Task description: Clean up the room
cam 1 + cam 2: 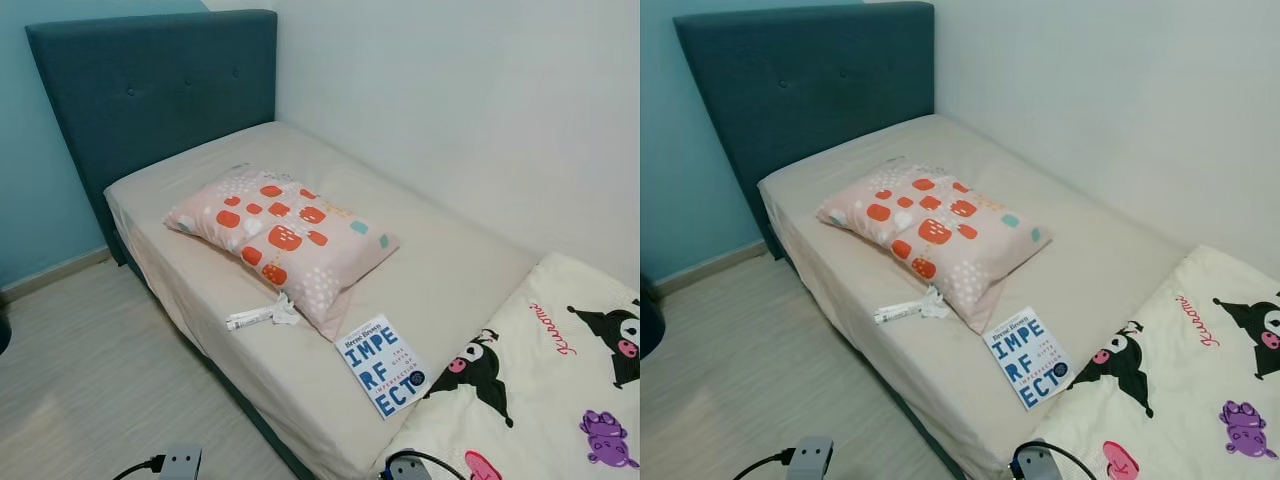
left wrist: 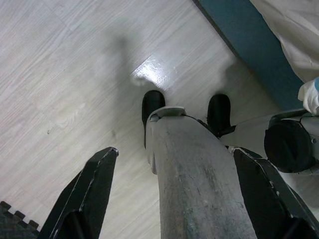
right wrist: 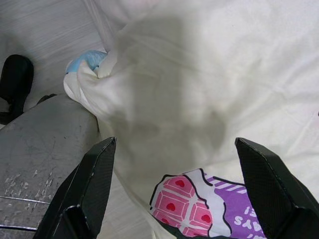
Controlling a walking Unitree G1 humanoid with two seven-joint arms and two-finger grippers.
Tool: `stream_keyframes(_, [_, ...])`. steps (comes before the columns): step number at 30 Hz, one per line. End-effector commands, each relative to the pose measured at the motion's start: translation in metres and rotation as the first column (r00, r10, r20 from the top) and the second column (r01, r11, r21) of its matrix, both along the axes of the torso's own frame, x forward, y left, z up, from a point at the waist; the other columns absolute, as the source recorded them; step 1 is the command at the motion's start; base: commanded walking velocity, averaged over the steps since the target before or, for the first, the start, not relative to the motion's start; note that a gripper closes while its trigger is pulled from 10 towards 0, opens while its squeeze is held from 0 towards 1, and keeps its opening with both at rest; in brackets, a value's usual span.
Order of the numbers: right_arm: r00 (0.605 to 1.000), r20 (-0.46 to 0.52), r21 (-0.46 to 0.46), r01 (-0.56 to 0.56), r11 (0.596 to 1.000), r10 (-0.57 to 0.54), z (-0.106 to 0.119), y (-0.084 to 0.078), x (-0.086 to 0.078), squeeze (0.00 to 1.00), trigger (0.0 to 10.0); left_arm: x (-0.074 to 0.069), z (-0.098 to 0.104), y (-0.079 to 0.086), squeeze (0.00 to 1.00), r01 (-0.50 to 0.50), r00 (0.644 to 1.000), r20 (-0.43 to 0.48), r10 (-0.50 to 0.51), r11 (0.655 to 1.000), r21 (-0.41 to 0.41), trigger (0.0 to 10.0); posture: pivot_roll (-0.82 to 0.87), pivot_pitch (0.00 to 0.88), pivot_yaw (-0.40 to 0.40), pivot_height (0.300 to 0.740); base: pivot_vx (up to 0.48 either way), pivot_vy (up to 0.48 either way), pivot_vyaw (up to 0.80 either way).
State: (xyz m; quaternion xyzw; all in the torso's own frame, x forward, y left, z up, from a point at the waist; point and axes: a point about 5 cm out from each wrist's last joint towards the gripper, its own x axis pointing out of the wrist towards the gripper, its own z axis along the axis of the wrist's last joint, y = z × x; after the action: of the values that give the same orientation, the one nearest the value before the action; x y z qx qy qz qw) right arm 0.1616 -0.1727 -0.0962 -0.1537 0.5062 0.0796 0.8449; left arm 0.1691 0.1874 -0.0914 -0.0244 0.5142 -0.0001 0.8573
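A pink pillow (image 1: 285, 240) with orange patches lies askew in the middle of the bed (image 1: 450, 270), which has a beige sheet. Beside its near corner is a crumpled white wrapper (image 1: 262, 314). A white book (image 1: 384, 364) with blue letters rests near the bed's front edge. A cream cartoon blanket (image 1: 560, 390) covers the foot end at the right. My left gripper (image 2: 174, 149) hangs open over the floor beside my own leg (image 2: 194, 179). Down by the blanket's hanging edge (image 3: 169, 94), my right gripper (image 3: 175, 144) is open too, holding nothing.
A teal headboard (image 1: 150, 90) stands against the blue wall at the back left. A white wall runs along the bed's far side. Pale wood floor (image 1: 90, 380) lies to the left of the bed. A dark object (image 1: 648, 325) sits at the left edge.
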Motion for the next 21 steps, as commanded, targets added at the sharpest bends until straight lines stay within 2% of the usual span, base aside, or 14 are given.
stream_keyframes(1, [1.0,0.001,0.003,0.009,1.0,-0.009,0.0,0.0,-0.001,0.0,10.0,-0.001,0.0,0.003,0.0,0.012,1.0,-0.009,-0.012,1.0,0.014,10.0,0.01,0.027,-0.126,0.74,0.0,0.0,0.0])
stream_keyframes(11, [1.0,0.0,-0.005,0.006,1.0,-0.006,-0.001,-0.001,-0.004,0.0,10.0,-0.004,-0.001,0.002,0.0,0.003,1.0,-0.01,-0.003,1.0,0.009,10.0,0.0,0.018,-0.102,0.74,0.0,0.0,0.0])
stream_keyframes(13, [0.999,0.004,-0.007,0.043,0.999,-0.043,-0.002,-0.005,-0.008,0.0,10.0,-0.009,-0.004,-0.001,0.0,0.02,0.999,-0.028,-0.02,1.0,0.002,10.0,-0.02,0.017,-0.082,0.74,0.0,0.0,0.0])
stream_keyframes(16, [0.997,0.002,-0.013,0.08,0.997,-0.08,-0.005,-0.009,-0.018,0.0,10.0,-0.021,-0.009,-0.005,0.0,-0.007,0.999,-0.05,0.006,1.0,-0.014,10.0,-0.04,0.005,-0.064,0.74,0.0,0.0,0.0])
stream_keyframes(17, [0.997,0.002,-0.013,0.08,0.997,-0.08,-0.005,-0.009,-0.018,0.0,10.0,-0.021,-0.009,-0.005,0.0,-0.007,0.999,-0.05,0.006,1.0,-0.014,10.0,-0.04,0.005,-0.064,0.74,0.0,0.0,0.0])
stream_keyframes(19, [0.994,-0.019,-0.012,0.109,0.994,-0.109,-0.01,-0.01,-0.031,0.0,10.0,-0.035,-0.014,-0.004,0.0,0.015,0.997,-0.078,-0.014,1.0,0.001,10.0,-0.06,0.011,-0.068,0.74,0.0,0.0,0.0])
stream_keyframes(21, [0.994,-0.025,-0.011,0.109,0.994,-0.109,-0.011,-0.009,-0.034,0.0,10.0,-0.039,-0.015,-0.003,0.0,0.026,0.996,-0.084,-0.025,1.0,0.007,10.0,-0.06,0.011,-0.069,0.74,0.0,0.0,0.0])
